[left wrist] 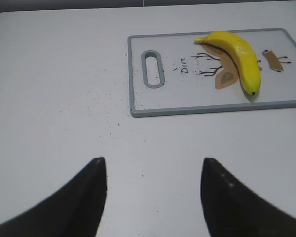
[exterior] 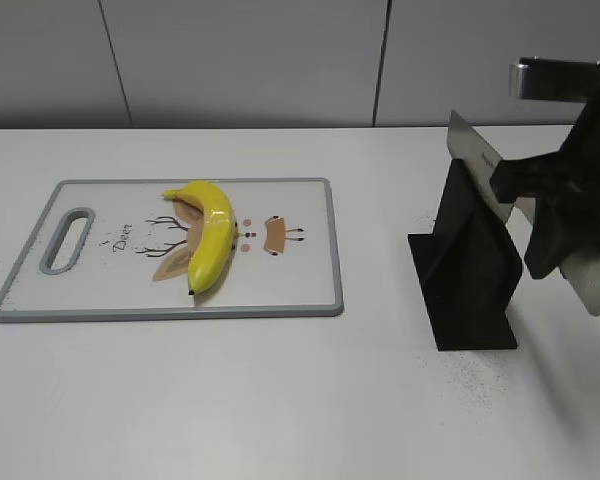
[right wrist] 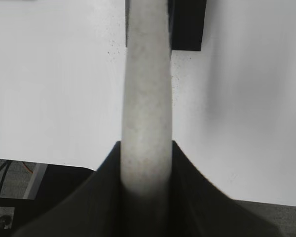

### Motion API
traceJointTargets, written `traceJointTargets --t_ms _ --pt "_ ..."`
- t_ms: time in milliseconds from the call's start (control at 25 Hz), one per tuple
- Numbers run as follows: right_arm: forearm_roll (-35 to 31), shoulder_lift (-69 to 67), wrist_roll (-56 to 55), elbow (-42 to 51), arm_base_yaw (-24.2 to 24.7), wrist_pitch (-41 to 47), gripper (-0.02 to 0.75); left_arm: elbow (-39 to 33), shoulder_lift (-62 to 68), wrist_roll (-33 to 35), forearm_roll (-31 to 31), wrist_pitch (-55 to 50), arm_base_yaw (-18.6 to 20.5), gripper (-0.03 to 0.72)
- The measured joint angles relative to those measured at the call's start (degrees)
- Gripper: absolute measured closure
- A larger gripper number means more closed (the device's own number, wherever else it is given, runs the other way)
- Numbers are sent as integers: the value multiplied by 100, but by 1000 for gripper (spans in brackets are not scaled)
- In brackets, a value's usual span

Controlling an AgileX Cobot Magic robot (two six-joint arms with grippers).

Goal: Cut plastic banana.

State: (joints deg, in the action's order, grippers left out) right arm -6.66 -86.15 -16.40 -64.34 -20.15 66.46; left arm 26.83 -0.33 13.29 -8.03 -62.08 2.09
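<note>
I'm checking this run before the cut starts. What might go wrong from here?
1. The right gripper grips the knife only by its handle, and the blade is partly in the black stand. Lifting might drag or tip the stand.
2. The banana lies loose and curved on the board, with the left gripper open and away. It may roll under the blade.

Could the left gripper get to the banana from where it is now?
Probably yes: the left gripper is open, and only bare table and cutting board lie between it and the banana.
</note>
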Motion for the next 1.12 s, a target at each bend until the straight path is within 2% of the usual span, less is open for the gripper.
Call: traceJointTargets --t_ms 400,640,760,880,1120 --pt "53 460 106 -832 0 129 575 0 0 0 0 0 0 99" --pt "57 459 1776 -1438 0 234 575 44 37 448 -6 61 0 99" --pt "57 305 2712 -1820 0 357 575 269 516 632 -56 400 0 99" --pt "57 -30 3353 -2212 0 374 575 529 1364 1095 -341 845 0 99" --pt "53 -839 4594 -2919 0 386 575 1340 3423 2609 -1276 1340 0 99"
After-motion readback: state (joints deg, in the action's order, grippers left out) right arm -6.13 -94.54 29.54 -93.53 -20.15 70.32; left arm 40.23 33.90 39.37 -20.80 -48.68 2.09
